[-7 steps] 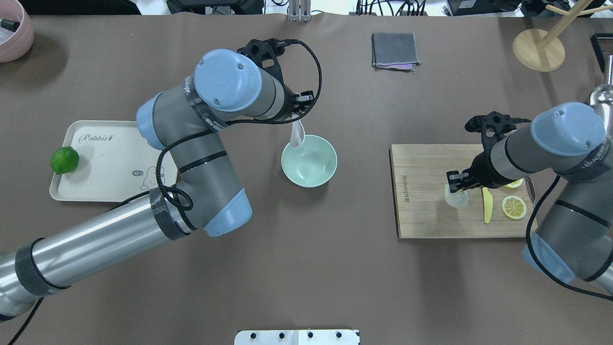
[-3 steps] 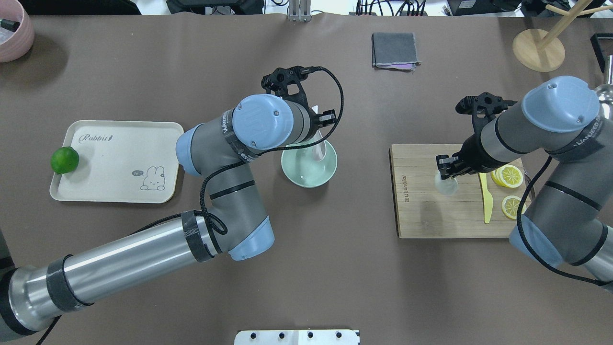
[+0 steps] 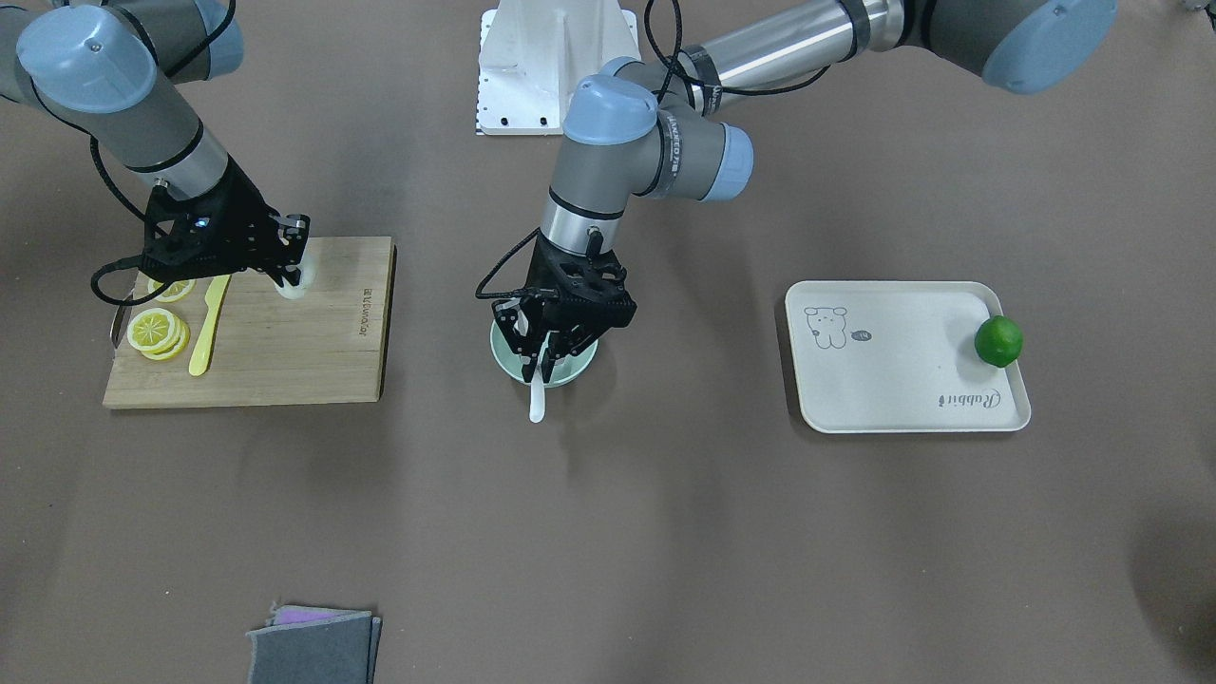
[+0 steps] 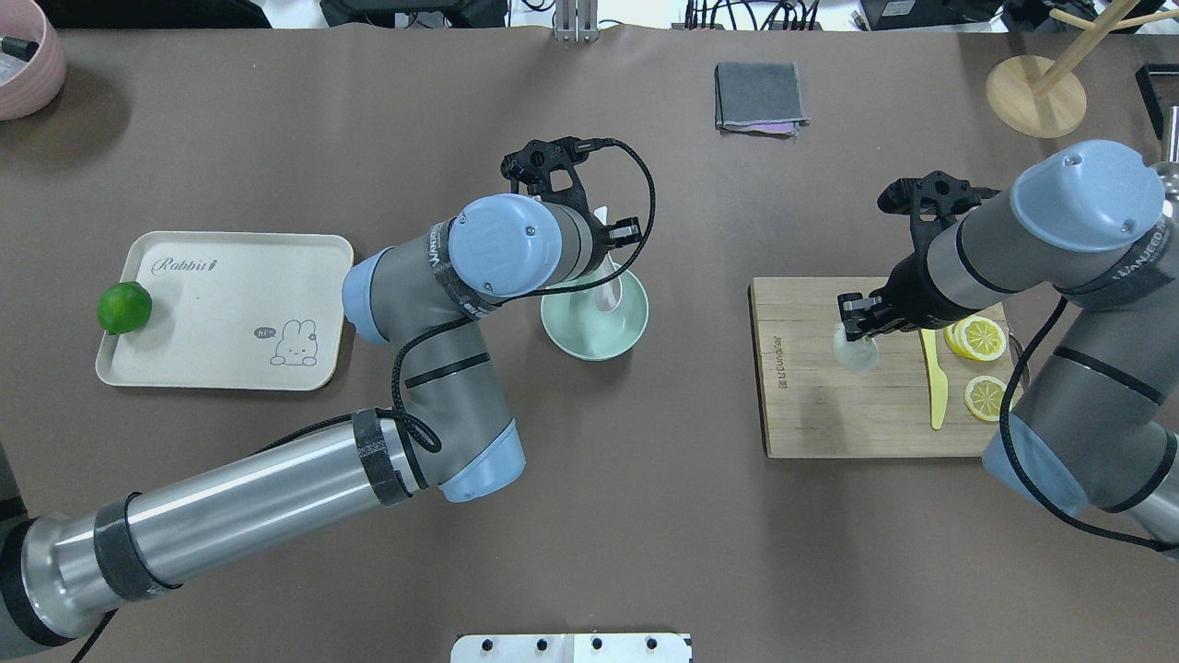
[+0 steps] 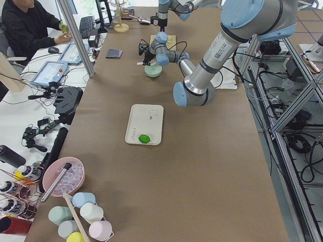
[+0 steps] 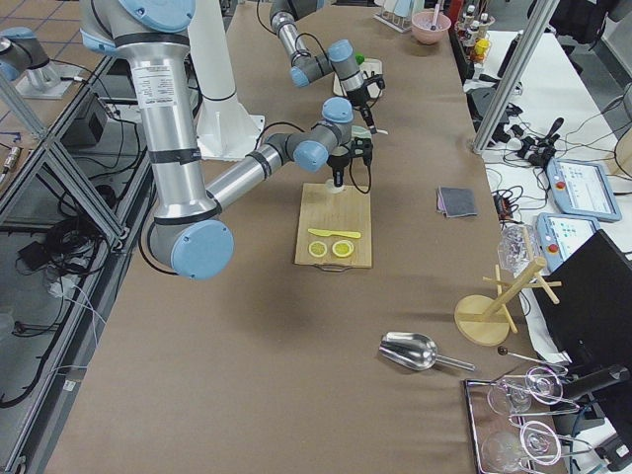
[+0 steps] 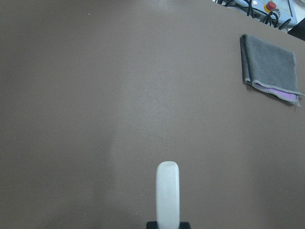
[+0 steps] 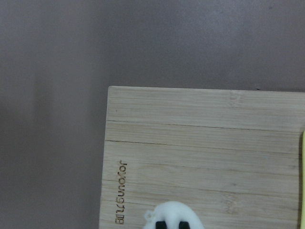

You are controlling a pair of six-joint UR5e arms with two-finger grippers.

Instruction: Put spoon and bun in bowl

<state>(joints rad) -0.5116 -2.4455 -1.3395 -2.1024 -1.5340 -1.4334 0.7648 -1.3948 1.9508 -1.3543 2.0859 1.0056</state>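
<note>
My left gripper (image 4: 608, 274) is shut on the white spoon (image 4: 609, 293) and holds it over the mint-green bowl (image 4: 589, 345). In the front view the spoon (image 3: 537, 404) sticks out past the rim of the bowl (image 3: 575, 369), below the left gripper (image 3: 543, 353). The spoon's handle (image 7: 167, 191) shows in the left wrist view. My right gripper (image 4: 854, 331) is shut on the white bun (image 4: 852, 354) and holds it just above the wooden cutting board (image 4: 829, 414). The bun also shows in the front view (image 3: 293, 285) and in the right wrist view (image 8: 174, 214).
Lemon slices (image 4: 981, 338) and a yellow knife (image 4: 937, 391) lie on the board's right part. A cream tray (image 4: 230, 313) with a green lime (image 4: 124, 308) is at the left. A grey cloth (image 4: 760, 97), a wooden stand (image 4: 1036, 97) and a pink bowl (image 4: 23, 55) lie at the far edge.
My left arm swung right and brought the spoon from the bowl's left rim to over its middle. My right gripper moved up and away with the bun.
</note>
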